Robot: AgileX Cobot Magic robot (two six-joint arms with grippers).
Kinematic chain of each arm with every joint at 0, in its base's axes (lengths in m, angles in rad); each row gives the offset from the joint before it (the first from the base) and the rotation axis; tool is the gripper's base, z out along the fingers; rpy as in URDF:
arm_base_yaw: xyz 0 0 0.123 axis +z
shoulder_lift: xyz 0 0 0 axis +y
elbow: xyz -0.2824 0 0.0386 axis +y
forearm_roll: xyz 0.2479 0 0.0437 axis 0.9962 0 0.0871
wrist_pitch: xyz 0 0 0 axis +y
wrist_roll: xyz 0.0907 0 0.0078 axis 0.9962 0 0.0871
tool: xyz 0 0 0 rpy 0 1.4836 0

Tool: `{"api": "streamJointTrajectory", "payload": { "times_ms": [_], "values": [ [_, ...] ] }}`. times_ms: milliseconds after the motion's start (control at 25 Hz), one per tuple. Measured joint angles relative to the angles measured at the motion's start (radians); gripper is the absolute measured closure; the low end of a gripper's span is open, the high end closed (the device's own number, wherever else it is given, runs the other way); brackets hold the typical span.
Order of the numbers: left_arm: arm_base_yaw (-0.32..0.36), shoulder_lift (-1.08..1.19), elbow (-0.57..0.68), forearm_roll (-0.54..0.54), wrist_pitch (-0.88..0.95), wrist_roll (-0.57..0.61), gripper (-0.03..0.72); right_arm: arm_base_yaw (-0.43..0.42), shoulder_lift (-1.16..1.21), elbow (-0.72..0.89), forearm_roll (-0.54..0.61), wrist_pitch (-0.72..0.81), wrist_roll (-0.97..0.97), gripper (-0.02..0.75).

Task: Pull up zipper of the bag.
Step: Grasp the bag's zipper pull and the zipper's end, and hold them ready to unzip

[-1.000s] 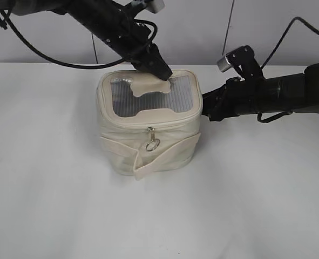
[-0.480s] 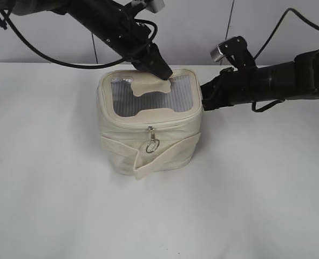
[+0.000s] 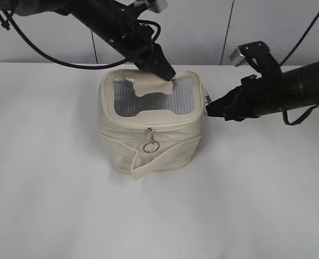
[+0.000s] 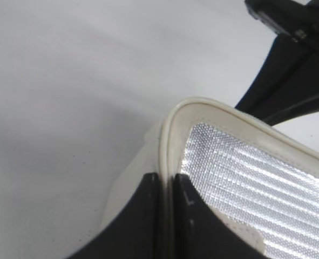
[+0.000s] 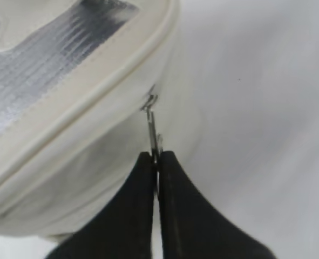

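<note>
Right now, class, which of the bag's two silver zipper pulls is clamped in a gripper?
The side pull, pinched by the right gripper; the front ring pull hangs free.

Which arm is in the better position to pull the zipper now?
Right: the right gripper is shut on the zipper pull at the bag side. The left gripper pinches the top rim.

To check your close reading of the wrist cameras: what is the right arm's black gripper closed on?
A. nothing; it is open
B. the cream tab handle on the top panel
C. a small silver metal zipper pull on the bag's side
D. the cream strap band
C: in the right wrist view the right gripper has its jaws pinched on the small silver metal zipper pull at the side of the boxy cream soft bag.
</note>
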Motion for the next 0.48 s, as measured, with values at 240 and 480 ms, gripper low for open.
{"api": "streamJointTrajectory", "payload": {
  "times_ms": [240, 480],
  "values": [
    [-0.003, 0.000, 0.000, 0.002, -0.008, -0.064, 0.648, -0.003, -0.111, 0.120, -0.004, -0.002, 0.037, 0.729],
    [-0.006, 0.000, 0.000, 0.009, -0.023, -0.146, 0.649, 0.020, -0.195, 0.194, -0.099, 0.072, 0.107, 0.729]
  ]
}}
